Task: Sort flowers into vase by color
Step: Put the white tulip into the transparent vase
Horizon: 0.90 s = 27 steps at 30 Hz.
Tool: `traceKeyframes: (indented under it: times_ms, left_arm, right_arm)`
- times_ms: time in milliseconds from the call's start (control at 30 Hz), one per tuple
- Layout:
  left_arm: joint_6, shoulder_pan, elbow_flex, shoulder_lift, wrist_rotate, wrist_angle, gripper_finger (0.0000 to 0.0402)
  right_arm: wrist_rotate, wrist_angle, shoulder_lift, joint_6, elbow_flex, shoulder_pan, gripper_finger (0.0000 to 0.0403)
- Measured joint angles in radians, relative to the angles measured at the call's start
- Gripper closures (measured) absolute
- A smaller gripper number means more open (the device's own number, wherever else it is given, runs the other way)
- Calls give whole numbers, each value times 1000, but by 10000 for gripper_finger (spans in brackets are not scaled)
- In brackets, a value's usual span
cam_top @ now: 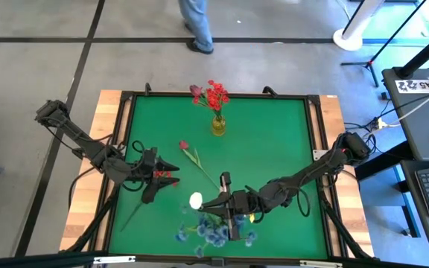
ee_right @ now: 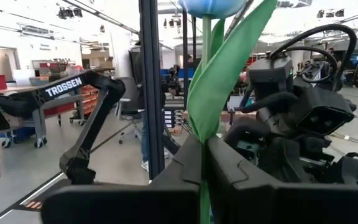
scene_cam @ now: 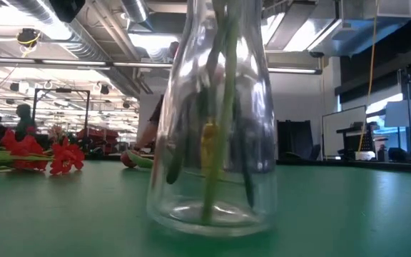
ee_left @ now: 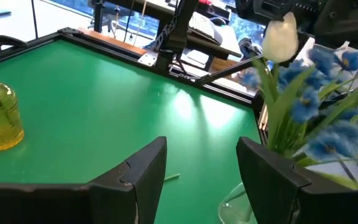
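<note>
The right claw [ee_right: 204, 168] is clamped on a green flower stem [ee_right: 205, 93], with a broad leaf and a pale head rising just above its fingers. From overhead, this claw [cam_top: 226, 202] hangs directly over a clear vase [cam_top: 213, 229] of blue flowers [cam_top: 199, 232], and a white bud [cam_top: 196, 200] sits just beside it.

The left claw [cam_top: 162, 175] stands open and empty, well off to the side of the right one. A small bunch of red flowers [cam_top: 168, 175] lies on the mat well below its fingertips. Between the two claws, a dark pink rosebud [cam_top: 184, 145] lies loose on the green mat [cam_top: 274, 134]. Beyond both, a yellow vase [cam_top: 218, 125] holds red blooms [cam_top: 214, 95].

The main risk is the stem missing the narrow neck below the right claw. The crowded blue heads could deflect it, and it would then slide down outside the glass or tip the vase. The leaf pinched between the fingers may also cling on release and drag the flower back out. If the held flower does not belong with the blue ones, it ends up in the wrong vase.
</note>
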Motion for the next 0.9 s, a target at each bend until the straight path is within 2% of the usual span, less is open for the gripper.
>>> traceKeyframes:
  times_ms: [233,567,900]
  left_arm:
    - [0,0,0,0,0,0,210]
    - [1,0,0,0,0,-1,210]
    - [1,0,0,0,0,-1,210]
  right_arm:
    - [0,46,-1,-31,0,0,400]
    - [17,-87,-1,-19,0,0,396]
    - [17,-189,-1,50,0,-8,327]
